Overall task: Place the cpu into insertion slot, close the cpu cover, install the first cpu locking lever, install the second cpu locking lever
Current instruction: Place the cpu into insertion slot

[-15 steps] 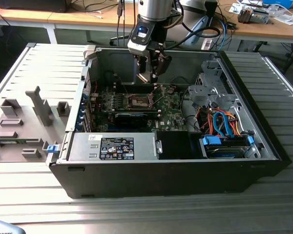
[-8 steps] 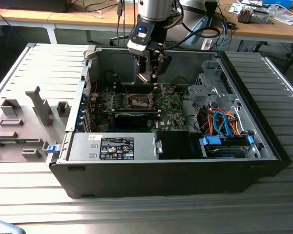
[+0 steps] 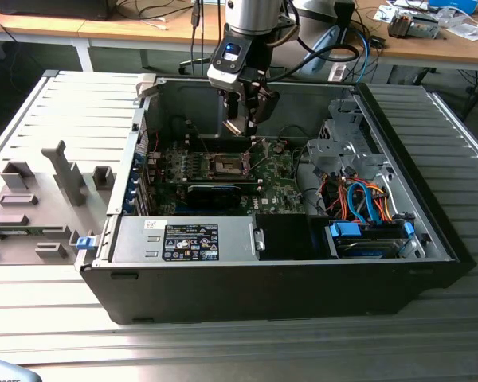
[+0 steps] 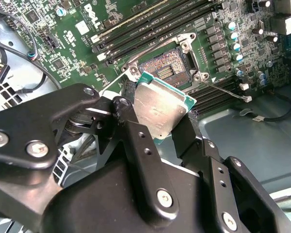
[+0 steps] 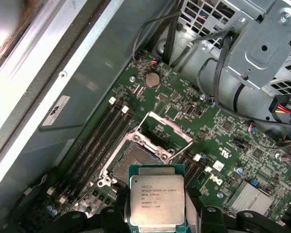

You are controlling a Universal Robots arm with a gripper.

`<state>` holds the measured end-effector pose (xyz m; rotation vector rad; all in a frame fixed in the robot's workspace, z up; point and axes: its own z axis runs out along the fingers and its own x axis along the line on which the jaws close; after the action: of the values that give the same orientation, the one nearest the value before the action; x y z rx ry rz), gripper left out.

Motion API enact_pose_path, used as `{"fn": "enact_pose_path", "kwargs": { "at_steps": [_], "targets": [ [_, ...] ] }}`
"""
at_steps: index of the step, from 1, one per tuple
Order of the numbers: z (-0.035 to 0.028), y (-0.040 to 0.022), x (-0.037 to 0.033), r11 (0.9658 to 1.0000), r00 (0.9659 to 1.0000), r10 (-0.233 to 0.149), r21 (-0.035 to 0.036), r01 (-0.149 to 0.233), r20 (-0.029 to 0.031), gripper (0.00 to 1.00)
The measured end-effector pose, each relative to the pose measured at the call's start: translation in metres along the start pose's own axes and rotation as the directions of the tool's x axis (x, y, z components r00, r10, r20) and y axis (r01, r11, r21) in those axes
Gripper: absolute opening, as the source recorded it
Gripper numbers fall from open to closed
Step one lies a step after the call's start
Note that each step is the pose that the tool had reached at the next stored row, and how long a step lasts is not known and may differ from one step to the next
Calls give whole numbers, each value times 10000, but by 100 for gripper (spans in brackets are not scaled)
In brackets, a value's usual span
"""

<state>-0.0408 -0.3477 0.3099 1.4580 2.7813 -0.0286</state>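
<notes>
A: The chip, how does it look?

B: The cpu (image 5: 157, 201) is flat and square, with a silvery-grey metal face carrying fine print and a thin green border around it. In the second wrist view the face is scuffed and sits at a tilt to the board.

A: The hand?

B: The gripper (image 4: 157, 122) is closed in on the cpu. Its black fingers (image 4: 128, 116) press two opposite edges, and the gap between them is exactly chip-wide.

A: Where is the chip?

B: It is in the air above the green motherboard (image 3: 280, 188), well above the insertion slot (image 5: 133, 165) and not touching it. The exterior view is read as a dial centred on the case: gripper at 11 o'clock, slot at 10.

A: And the slot?

B: It has a silvery rim and a dark contact field, which is exposed. The cpu cover (image 5: 169, 126) is swung up at the slot's edge, and the board shows through its window.

A: What is in the case?

B: The computer case (image 3: 287, 296) is black and lies open. The motherboard is on its floor. There is a long black card (image 3: 215, 193) at 9 o'clock and a grey power supply box (image 3: 183, 239) with labels at 8. A metal drive cage (image 3: 346, 139) is at 2, and blue and orange cables (image 3: 362, 203) are bundled at 3.

A: Anything outside it?

B: A grey fixture tray (image 3: 32, 211) sits beyond the case wall at 9 o'clock, with upright blocks on it.
</notes>
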Motion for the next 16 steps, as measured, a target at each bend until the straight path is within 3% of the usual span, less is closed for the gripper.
{"fn": "enact_pose_path", "kwargs": {
  "at_steps": [16],
  "targets": [
    [3,0,0,9998,9998,220,24,-220,29,55]
  ]
}}
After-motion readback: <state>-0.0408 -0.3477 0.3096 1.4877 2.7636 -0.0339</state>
